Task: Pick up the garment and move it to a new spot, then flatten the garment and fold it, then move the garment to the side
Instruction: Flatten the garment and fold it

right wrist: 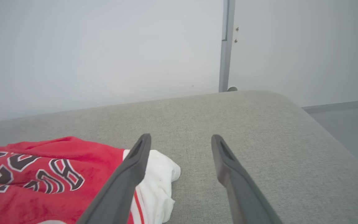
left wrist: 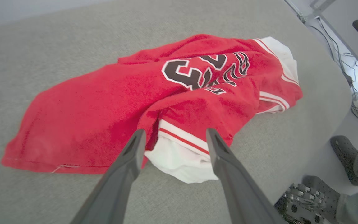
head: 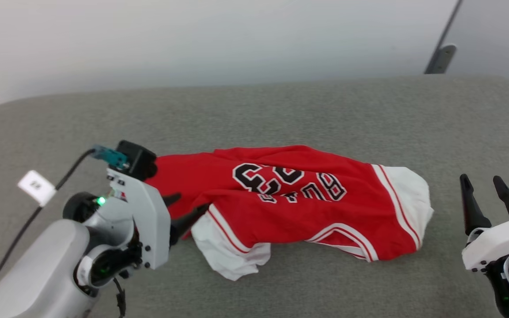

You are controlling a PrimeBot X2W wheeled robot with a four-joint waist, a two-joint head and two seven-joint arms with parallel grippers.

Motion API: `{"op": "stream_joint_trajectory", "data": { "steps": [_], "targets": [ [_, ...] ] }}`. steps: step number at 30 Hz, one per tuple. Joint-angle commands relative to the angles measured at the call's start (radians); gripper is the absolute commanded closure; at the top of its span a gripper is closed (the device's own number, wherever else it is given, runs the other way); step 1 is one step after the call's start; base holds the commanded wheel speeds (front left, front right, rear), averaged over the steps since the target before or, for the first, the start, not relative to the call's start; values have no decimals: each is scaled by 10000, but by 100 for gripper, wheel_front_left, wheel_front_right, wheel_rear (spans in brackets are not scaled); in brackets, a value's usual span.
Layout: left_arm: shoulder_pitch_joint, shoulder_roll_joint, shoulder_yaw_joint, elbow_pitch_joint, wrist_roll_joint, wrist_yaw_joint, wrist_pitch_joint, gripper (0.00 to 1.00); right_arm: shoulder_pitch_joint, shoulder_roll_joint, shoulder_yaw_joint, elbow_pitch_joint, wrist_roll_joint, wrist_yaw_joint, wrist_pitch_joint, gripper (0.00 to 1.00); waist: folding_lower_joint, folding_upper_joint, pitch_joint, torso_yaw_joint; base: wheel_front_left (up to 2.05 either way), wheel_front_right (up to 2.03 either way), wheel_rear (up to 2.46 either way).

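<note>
The garment [head: 290, 198], a red jersey with white sleeves, striped trim and black number and lettering, lies crumpled on the grey cushioned surface [head: 281, 110]. My left gripper [head: 184, 207] is open at the garment's left end, its fingers well above the white sleeve [left wrist: 179, 158] and red fold, holding nothing. My right gripper [head: 484, 187] is open and empty, apart from the garment, to the right of its white sleeve [right wrist: 158, 174]. The garment [right wrist: 42, 177] lies left of those fingers in the right wrist view.
A white tag [head: 36, 187] on a black cable [head: 16, 243] lies at the left. Beyond the surface's right edge are floor cables [left wrist: 356, 96], a person's dark shoe [left wrist: 343, 152] and a grey post [right wrist: 225, 46] against the pale wall.
</note>
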Motion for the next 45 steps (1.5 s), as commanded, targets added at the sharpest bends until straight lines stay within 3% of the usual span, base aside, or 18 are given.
{"op": "stream_joint_trajectory", "data": {
  "steps": [1,7,12,21,28,29,30,31,39,45],
  "targets": [
    [-53,-28,-81,67,-108,82,215,0,131,102,-49,-113,-42,-18,-128,0,0,0,78,-361,0,0,0],
    [19,54,-514,153,-313,626,1564,0,394,448,-147,-595,-239,-18,-367,0,0,0,288,-800,0,0,0],
    [135,183,-808,376,-59,914,2014,0,402,610,-188,-761,-267,-18,-380,0,0,0,485,-984,0,0,0],
    [8,11,-1109,1368,391,753,1602,0,315,827,-260,-992,-248,-18,-463,0,0,0,798,-1046,0,0,0],
    [-100,-457,-1142,2464,351,454,989,0,247,891,-136,-1132,-248,-16,-587,0,0,0,885,-997,0,0,0],
    [-99,-531,-1130,2608,269,409,973,3,247,897,-127,-1162,-251,-18,-600,0,0,0,890,-991,0,0,0],
    [-124,-564,-1187,2709,266,313,986,60,246,903,-111,-1193,-267,-16,-600,0,0,0,899,-984,0,0,0],
    [-154,-589,-1193,2808,284,284,927,100,246,909,-116,-1228,-275,-18,-611,0,0,0,908,-968,0,0,0],
    [-326,-193,-950,2795,97,376,1157,100,389,829,-281,-1418,-294,-18,-545,0,0,0,835,-678,0,0,0],
    [-109,734,-499,1975,37,861,1410,100,528,826,-440,-1542,-312,-18,-450,0,0,0,744,-308,0,0,0]
  ]
}}
